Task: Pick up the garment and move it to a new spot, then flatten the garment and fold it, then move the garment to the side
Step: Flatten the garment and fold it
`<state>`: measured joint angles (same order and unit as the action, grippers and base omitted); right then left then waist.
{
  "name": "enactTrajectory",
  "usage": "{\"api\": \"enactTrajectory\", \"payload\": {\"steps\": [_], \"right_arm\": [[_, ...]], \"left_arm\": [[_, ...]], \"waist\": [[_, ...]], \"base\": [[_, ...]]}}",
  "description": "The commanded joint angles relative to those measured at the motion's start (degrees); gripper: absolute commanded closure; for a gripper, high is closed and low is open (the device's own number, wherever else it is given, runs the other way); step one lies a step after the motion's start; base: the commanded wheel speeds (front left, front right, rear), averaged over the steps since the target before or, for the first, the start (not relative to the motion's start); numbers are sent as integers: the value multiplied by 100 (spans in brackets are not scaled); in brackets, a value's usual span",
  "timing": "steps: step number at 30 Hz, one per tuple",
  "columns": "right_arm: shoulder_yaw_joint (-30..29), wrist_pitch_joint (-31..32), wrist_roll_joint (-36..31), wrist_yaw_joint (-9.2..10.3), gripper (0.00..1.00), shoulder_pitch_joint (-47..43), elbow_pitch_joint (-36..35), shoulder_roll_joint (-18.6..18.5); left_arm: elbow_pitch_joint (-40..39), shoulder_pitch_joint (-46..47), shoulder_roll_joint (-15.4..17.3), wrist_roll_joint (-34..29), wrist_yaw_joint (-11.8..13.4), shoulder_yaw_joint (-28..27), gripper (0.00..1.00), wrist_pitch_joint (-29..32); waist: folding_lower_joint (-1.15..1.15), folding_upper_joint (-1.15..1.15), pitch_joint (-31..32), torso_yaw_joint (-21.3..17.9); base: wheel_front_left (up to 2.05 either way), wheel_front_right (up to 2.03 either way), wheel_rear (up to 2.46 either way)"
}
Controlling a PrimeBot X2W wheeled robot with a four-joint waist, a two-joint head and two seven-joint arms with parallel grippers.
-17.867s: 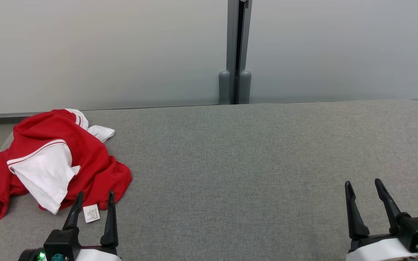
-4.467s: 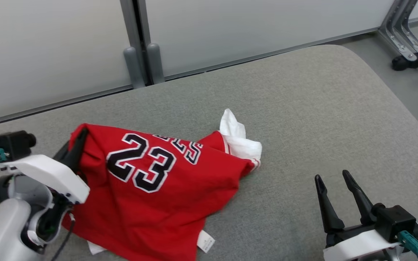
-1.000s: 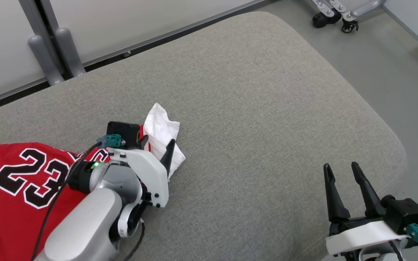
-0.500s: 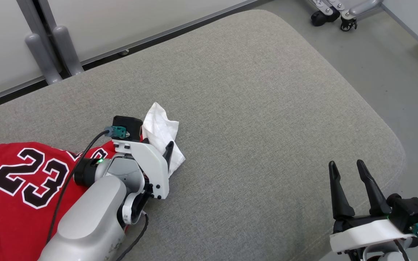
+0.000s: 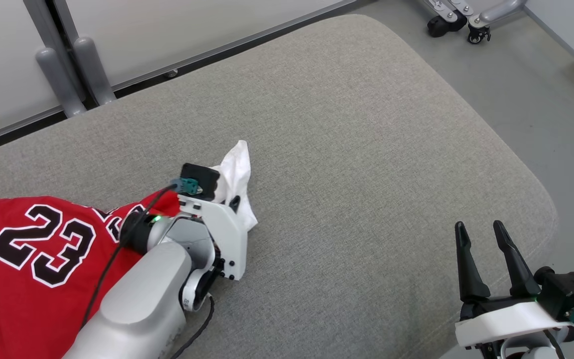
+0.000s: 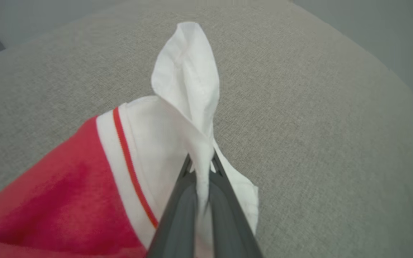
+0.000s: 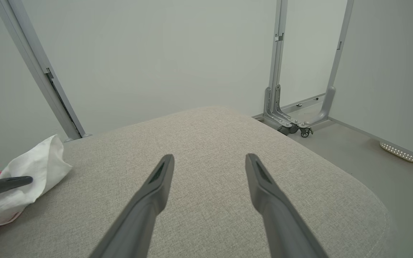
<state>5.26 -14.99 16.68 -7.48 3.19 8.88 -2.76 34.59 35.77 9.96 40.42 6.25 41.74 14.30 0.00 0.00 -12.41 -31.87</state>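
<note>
Head: left gripper (image 5: 235,202) pinched shut on the white sleeve (image 5: 237,167) of the jersey (image 5: 28,299). Left forearm slants up-right over the red cloth. Jersey lies on the left of the grey pad (image 5: 366,149), "23" facing up. Right gripper (image 5: 477,228) spread wide, empty, low right near the pad's edge.
Left wrist: fingers (image 6: 181,200) closed, white cloth squeezed between the tips, sleeve peaks beyond them.
Right wrist: fingers well apart, nothing between; sleeve at far left.
</note>
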Motion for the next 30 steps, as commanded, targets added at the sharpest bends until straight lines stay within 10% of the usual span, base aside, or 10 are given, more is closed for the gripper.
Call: {"api": "enactTrajectory", "payload": {"steps": [1, 10, 11, 12, 13, 20, 30], "right_arm": [[-25, -30, -26, -3, 0, -20, 22, -27], [-31, -30, -138, -3, 0, -109, 88, -27], [-14, -30, -155, -3, 0, -100, 99, -26], [6, -30, -173, -3, 0, -91, 104, -27], [23, -30, -182, -2, 0, -79, 117, -27], [44, -30, -341, -3, 0, -144, 162, -27], [-365, -30, -932, -3, 0, -307, -141, -27]], "left_arm": [[-36, 157, -7, -142, -72, 85, 100, -127], [-955, -354, -258, -348, -631, 905, 100, -194], [-992, -411, -254, -388, -636, 959, 85, -226], [-1010, -457, -235, -467, -645, 1021, 14, -283], [-1005, -503, -231, -501, -661, 1077, 0, -338], [-1249, -928, -400, -466, -695, 1082, 0, -1285], [-1984, -1837, 219, -829, 426, 408, 0, -2671]], "waist": [[0, 0, 20, 6], [0, 0, 230, 57], [0, 0, 249, 62], [0, 0, 262, 65], [0, 0, 275, 70], [0, 0, 452, 256], [0, 0, 928, 1211]], "base": [[0, 0, 0], [0, 0, 0], [0, 0, 0], [0, 0, 0], [0, 0, 0], [0, 0, 0], [0, 0, 0]]}}
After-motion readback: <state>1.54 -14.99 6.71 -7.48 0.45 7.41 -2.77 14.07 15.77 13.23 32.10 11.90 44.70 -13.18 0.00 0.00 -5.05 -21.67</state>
